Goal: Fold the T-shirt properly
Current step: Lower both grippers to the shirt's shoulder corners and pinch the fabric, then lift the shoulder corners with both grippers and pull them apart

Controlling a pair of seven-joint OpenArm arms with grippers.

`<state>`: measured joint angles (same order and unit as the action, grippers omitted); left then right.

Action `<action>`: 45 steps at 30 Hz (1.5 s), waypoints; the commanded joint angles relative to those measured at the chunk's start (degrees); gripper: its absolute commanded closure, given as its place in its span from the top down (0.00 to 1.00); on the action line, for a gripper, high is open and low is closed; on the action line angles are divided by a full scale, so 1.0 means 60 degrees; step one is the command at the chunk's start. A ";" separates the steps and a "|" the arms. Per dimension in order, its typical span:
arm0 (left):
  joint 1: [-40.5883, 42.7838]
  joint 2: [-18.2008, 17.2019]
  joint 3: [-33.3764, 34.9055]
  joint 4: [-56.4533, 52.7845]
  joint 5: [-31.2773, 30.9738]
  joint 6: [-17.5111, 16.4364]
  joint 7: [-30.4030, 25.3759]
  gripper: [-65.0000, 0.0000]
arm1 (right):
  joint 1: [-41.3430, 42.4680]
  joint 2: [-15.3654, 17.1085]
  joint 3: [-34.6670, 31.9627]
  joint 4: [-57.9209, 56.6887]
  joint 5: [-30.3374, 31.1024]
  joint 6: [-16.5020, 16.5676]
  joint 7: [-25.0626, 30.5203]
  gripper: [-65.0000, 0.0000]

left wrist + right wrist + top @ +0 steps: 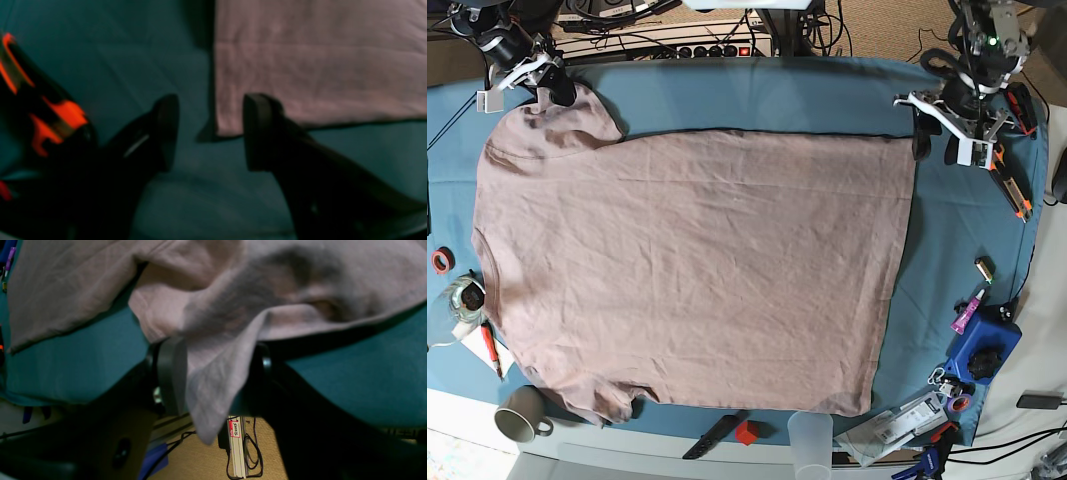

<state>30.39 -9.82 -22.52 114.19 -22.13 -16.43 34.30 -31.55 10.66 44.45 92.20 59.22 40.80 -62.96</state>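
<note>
T-shirt (687,270) spread flat on teal table cloth (757,95). Left gripper (210,133) wide, empty, beside hem corner. Right gripper (213,373) pinching sleeve fabric; risk of slipping, bunching the fold.

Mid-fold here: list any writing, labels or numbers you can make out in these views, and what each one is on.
"hello" and handwritten "TCHOUS": on a red and white sticker on a pale bar on the floor, right wrist view.
Printed packet at the table's near edge, base view: too small to read.
T-shirt: no print or label text visible.
Left wrist view: no text.
</note>
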 commanded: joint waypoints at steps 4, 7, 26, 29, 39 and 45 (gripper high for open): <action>-0.0393 -0.0051 -0.0018 -0.0408 -0.0699 -0.0029 0.0135 0.50 | -0.0113 0.0080 0.0000 -0.0004 -0.0627 -0.0133 -0.0510 0.43; -0.0441 -0.0033 -0.0018 -0.0568 -0.0860 -0.0025 0.0138 0.50 | -0.0113 0.0080 0.0000 -0.0004 -0.0630 -0.0133 -0.0517 0.43; -0.0914 0.0364 -0.0018 -0.2244 -0.2568 -0.0674 0.1632 0.47 | -0.0109 0.0080 0.0000 0.0007 -0.0586 -0.0133 -0.0495 0.43; -0.0914 0.0586 -0.0018 -0.2244 -0.3038 -0.0681 0.1887 0.43 | -0.0106 0.0080 0.0000 0.0007 -0.0586 -0.0133 -0.0441 0.43; -0.0987 0.0703 -0.0025 -0.2244 -0.2849 -0.0670 0.1198 0.03 | 0.0299 0.0080 0.0004 0.0007 -0.0634 -0.0133 -0.0233 0.00; -0.1122 0.0703 -0.0029 -0.2189 -0.2845 -0.0674 0.1388 0.00 | 0.0521 0.0106 0.0098 0.0018 -0.0812 -0.0133 -0.0382 0.00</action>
<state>23.49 -5.41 -22.68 100.38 -39.66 -20.60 41.74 -27.90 10.50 44.60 91.90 55.79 40.36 -63.88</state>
